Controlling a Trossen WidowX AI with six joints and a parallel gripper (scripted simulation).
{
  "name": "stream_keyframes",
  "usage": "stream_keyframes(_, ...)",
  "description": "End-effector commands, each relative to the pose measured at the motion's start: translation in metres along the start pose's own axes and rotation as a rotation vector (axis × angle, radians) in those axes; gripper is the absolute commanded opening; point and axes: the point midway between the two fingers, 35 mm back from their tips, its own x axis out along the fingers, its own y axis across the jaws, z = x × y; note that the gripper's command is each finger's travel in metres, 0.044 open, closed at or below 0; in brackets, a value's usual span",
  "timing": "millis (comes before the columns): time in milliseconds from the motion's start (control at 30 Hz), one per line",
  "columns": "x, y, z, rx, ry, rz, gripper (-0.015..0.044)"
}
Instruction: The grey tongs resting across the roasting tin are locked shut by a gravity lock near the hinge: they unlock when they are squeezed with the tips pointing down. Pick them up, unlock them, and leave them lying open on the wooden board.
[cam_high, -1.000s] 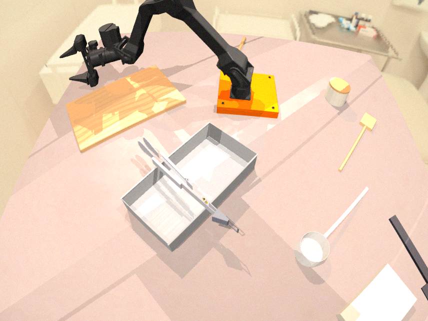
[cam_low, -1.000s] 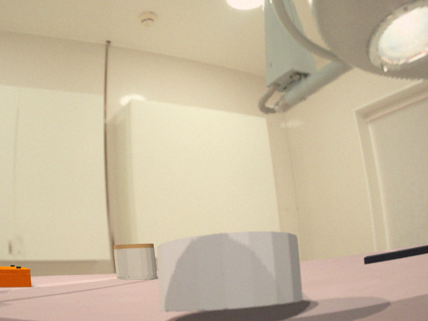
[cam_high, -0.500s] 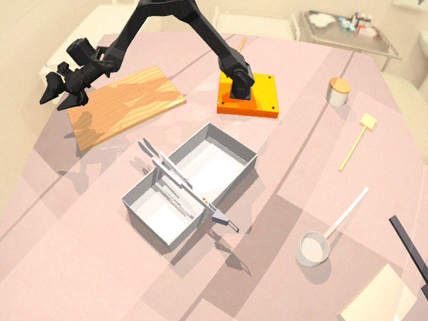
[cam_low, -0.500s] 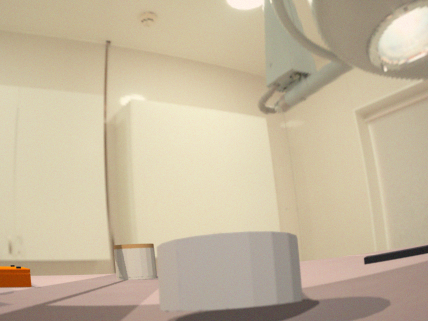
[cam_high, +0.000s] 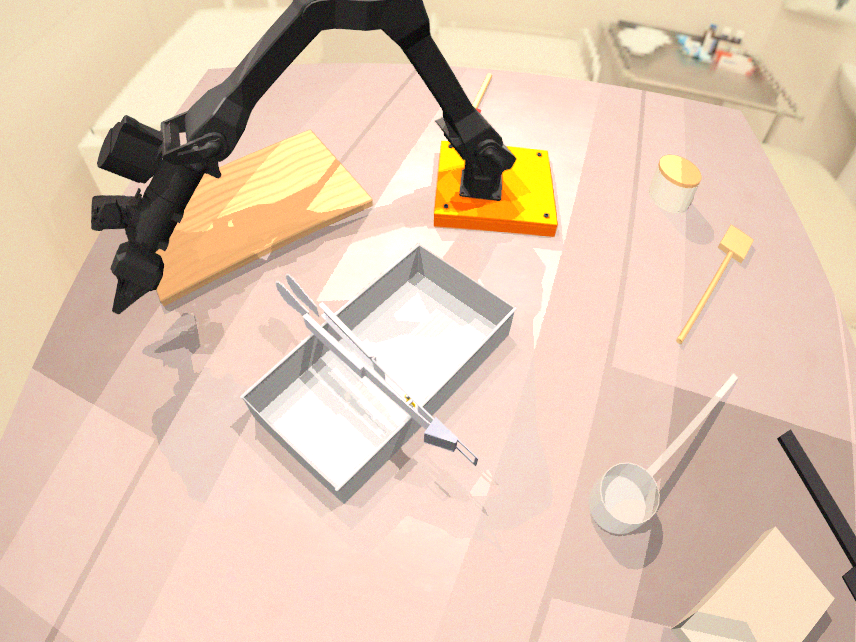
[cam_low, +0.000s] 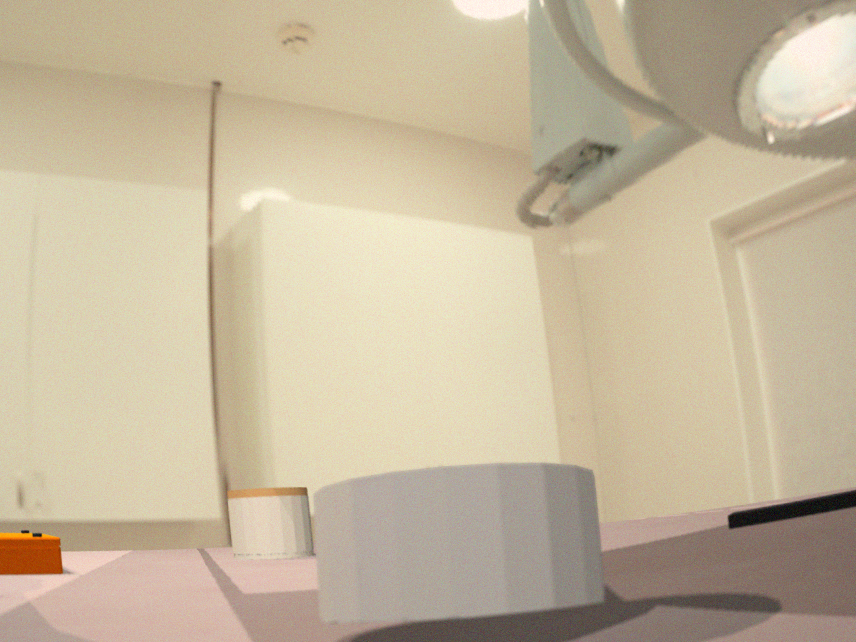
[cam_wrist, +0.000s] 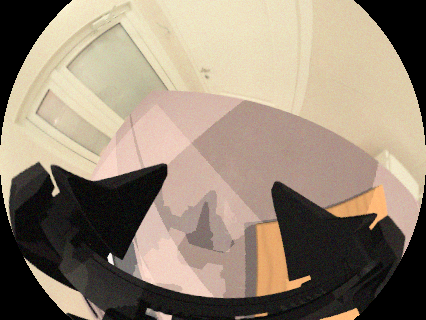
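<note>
The grey tongs (cam_high: 439, 435) lie across the grey roasting tin (cam_high: 466, 290) in the top view. Their tips overhang the tin's left wall, and the hinge block overhangs the right-front wall. The two arms lie close together. The wooden board (cam_high: 304, 165) (cam_wrist: 270, 260) lies left of the yellow base. My gripper (cam_high: 121, 304) (cam_wrist: 221, 178) is open and empty, above the table just past the board's near-left corner, pointing downward. It is well to the left of the tongs and does not touch them. The exterior view shows neither tongs nor gripper.
The yellow arm base (cam_high: 532, 172) (cam_low: 27, 554) stands behind the tin. To the right are a lidded jar (cam_high: 674, 190) (cam_low: 269, 521), a spatula (cam_high: 735, 243), a long-handled cup (cam_high: 622, 507) (cam_low: 456, 539), a cream block (cam_high: 767, 587) and a black bar (cam_high: 819, 488) (cam_low: 795, 510).
</note>
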Motion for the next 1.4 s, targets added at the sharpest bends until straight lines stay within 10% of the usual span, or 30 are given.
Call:
stream_keyframes(0, -0.012, 0.054, -0.027, -0.343, 0.149, 0.012, 0.044)
stream_keyframes(900, -0.148, 0.194, -0.206, -1.881, 0.838, 0.535, 0.044)
stream_keyframes(1367, -0.15, 0.197, -0.211, -1.922, 0.871, 0.56, 0.044)
